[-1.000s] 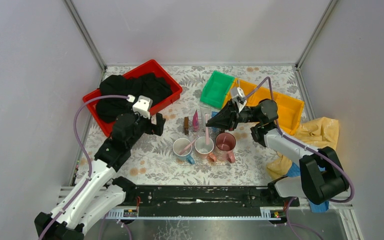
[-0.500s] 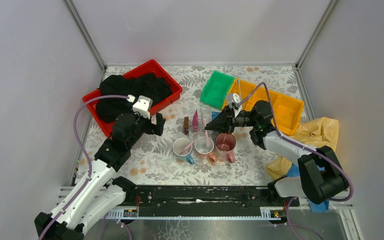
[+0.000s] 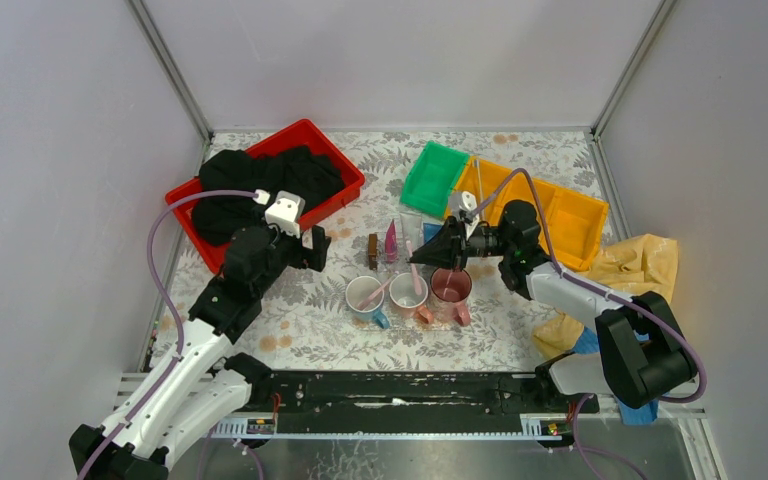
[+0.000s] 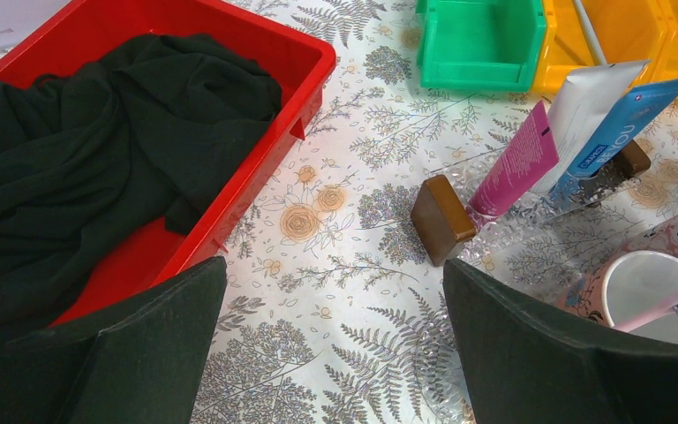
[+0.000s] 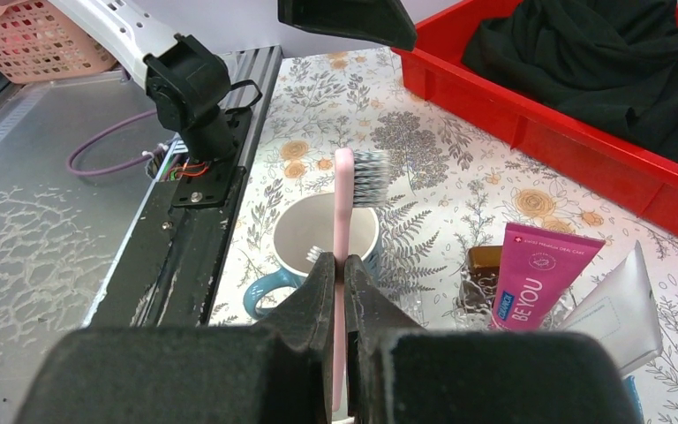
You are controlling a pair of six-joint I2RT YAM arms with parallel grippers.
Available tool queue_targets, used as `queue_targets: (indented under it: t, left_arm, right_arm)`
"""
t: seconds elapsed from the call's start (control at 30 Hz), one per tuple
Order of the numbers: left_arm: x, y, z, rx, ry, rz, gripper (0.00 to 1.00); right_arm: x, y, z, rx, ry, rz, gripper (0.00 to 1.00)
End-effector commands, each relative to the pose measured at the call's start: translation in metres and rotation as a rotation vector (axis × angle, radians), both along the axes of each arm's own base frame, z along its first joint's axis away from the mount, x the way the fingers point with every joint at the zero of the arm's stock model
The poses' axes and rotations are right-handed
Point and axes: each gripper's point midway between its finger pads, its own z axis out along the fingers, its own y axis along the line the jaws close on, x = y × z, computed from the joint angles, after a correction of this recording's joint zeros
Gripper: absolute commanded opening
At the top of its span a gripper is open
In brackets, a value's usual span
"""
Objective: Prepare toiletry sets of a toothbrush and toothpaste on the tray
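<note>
My right gripper is shut on a pale pink toothbrush, which it holds above the mugs with the bristled head away from the jaws. Below it stand a white-blue mug with another toothbrush in it, a pale pink mug and a dark pink mug. The magenta toothpaste, the white one and the blue one lean in a clear tray with brown end blocks. My left gripper hangs open over bare tablecloth, left of the tray.
A red bin with black cloth sits at the back left. A green bin and a yellow bin are behind the tray. Crumpled yellow material lies at the right.
My right gripper has shifted a little left and lower with the toothbrush, closer to the pale pink mug. The left arm has stayed put.
</note>
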Motion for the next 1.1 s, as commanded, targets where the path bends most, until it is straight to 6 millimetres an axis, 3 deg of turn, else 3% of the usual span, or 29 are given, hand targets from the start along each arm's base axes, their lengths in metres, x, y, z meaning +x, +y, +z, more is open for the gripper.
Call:
queue_targets:
  t: [0.0,0.83,1.07]
  left_arm:
    - [0.005,-0.001,0.01,-0.011,-0.053,-0.005,1.0]
    - [0.005,-0.001,0.01,-0.01,-0.05,-0.008,1.0]
    - [0.004,-0.001,0.01,-0.012,-0.053,-0.009,1.0]
  right_arm:
    - [0.001,0.003,0.0,0.001,-0.048,0.001,0.02]
    - [0.003,-0.001,-0.023,-0.071,-0.055,-0.004,0.09]
    - [0.003,-0.002,-0.024,-0.094,-0.064,0.007,0.19]
